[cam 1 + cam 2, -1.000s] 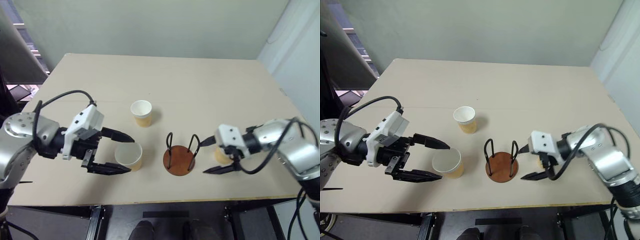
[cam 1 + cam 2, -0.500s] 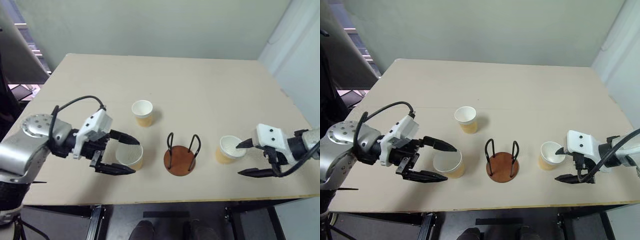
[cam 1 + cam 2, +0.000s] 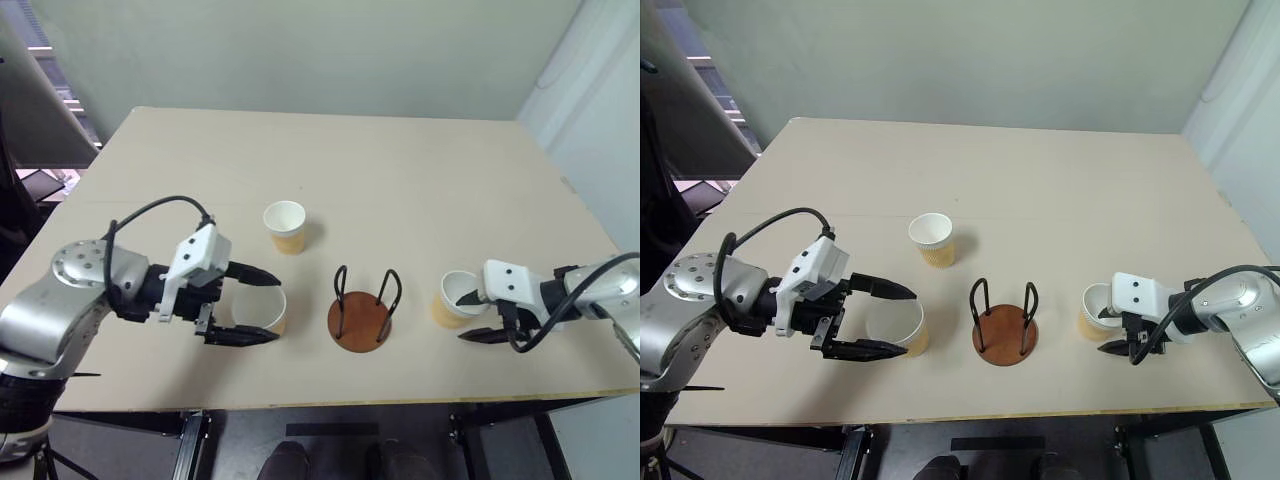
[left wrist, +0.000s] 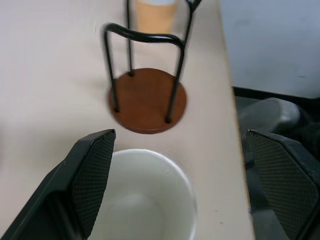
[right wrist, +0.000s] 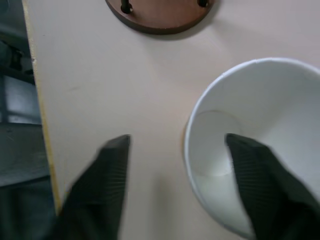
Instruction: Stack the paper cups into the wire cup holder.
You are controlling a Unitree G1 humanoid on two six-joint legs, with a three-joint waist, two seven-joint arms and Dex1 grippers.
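Right wrist view gives us the right gripper [image 5: 175, 185] with its jaws astride the wall of a paper cup [image 5: 260, 145]: one black finger [image 5: 252, 180] sits inside the white bowl and the other [image 5: 100, 185] lies outside over the bare worktop [image 5: 100, 75], so the jaws are partly apart around the cup's rim, and we cannot tell whether they press on it. From the head views we see that same right cup [image 3: 452, 298] standing upright near the front edge, on the right of the wire cup holder [image 3: 360, 315] and a little apart from it. Over on the left, our left gripper [image 3: 258, 306] has its jaws spread wide, one finger [image 4: 85, 185] on each side of a second cup [image 3: 259, 310], which stands upright between them; in the left wrist view there is a clear gap between the far finger and the cup, so we see no grip there. This left cup sits just left of the holder, well clear of its base. We see the holder as a reddish-brown disc with two black wire loops rising from it, standing between the two cups with nothing inside it. A third cup [image 3: 284, 226] stands upright farther back on the worktop, behind the left cup and the holder, untouched by either arm.
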